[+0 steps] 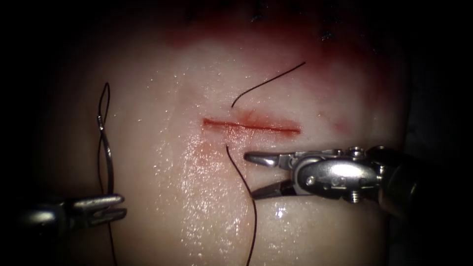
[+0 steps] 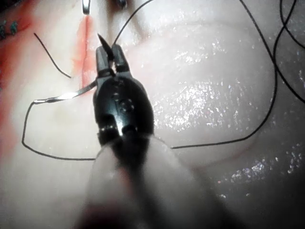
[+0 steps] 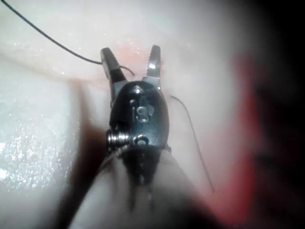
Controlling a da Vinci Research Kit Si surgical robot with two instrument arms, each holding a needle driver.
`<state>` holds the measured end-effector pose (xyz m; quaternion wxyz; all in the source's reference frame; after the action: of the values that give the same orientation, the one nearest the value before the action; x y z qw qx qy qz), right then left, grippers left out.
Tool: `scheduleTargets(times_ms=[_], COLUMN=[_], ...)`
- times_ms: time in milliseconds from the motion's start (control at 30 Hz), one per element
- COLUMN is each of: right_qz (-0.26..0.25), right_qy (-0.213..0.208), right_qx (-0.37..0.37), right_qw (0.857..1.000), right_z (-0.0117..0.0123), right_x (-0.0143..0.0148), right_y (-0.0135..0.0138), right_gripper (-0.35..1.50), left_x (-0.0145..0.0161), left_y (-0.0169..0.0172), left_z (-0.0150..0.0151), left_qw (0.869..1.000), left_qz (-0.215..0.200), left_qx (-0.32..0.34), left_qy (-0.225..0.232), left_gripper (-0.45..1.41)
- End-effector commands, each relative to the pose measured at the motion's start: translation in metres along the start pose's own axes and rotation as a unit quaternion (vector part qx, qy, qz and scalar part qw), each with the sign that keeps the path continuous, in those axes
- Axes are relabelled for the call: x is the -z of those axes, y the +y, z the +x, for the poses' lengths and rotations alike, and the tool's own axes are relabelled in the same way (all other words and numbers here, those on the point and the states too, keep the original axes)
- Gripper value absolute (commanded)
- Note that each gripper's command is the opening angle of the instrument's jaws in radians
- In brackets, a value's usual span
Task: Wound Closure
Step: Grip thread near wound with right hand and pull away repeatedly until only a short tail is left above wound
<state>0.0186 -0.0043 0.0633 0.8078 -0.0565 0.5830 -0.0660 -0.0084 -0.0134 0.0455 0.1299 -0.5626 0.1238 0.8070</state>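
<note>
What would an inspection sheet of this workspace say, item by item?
Surface: tissue, wet and shiny, with a horizontal cut in the middle.
Job's things: needle out of the tissue, left of the cut; thread goes in above the cut and comes out below it, with a loose end lying above.
Clutter: red fluid along the cut and on the tissue's far part.
Grippers: left tool, fingers shut on the needle near one end; right tool open, holding nothing, just below the cut.
Cables: nothing seen.
Surroundings: dark, nothing seen.
</note>
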Motion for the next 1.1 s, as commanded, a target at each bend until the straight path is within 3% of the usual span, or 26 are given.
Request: scheduleTargets(times_ms=[33, 467, 700, 967, 1100], right_qz=[0.003, 0.022, 0.030, 0.030, 0.034], right_qy=[-0.004, -0.022, -0.013, -0.009, -0.006], right_qx=[0.004, 0.031, 0.039, 0.038, 0.037], right_qw=[1.000, 0.999, 0.999, 0.999, 0.999], right_z=[-0.0017, -0.0084, -0.0085, -0.0083, -0.0083], right_x=[-0.0014, -0.0042, -0.0057, -0.0065, -0.0068], right_y=[0.0006, 0.0008, -0.0012, -0.0012, -0.0012], right_gripper=[1.43, 1.41, 1.38, 1.30, 1.09], left_x=[-0.0008, -0.0004, -0.0005, -0.0002, -0.0002], left_y=[0.0000, 0.0000, 0.0000, 0.0000, -0.0001], left_z=[-0.0003, -0.0004, -0.0004, -0.0004, -0.0004], left_qw=[1.000, 1.000, 1.000, 1.000, 1.000], left_qz=[0.000, -0.001, -0.001, -0.002, -0.002], left_qx=[-0.001, -0.001, -0.001, 0.002, 0.002], left_qy=[0.001, 0.002, 0.002, 0.002, 0.002], left_gripper=[-0.35, -0.35, -0.35, -0.35, -0.35])
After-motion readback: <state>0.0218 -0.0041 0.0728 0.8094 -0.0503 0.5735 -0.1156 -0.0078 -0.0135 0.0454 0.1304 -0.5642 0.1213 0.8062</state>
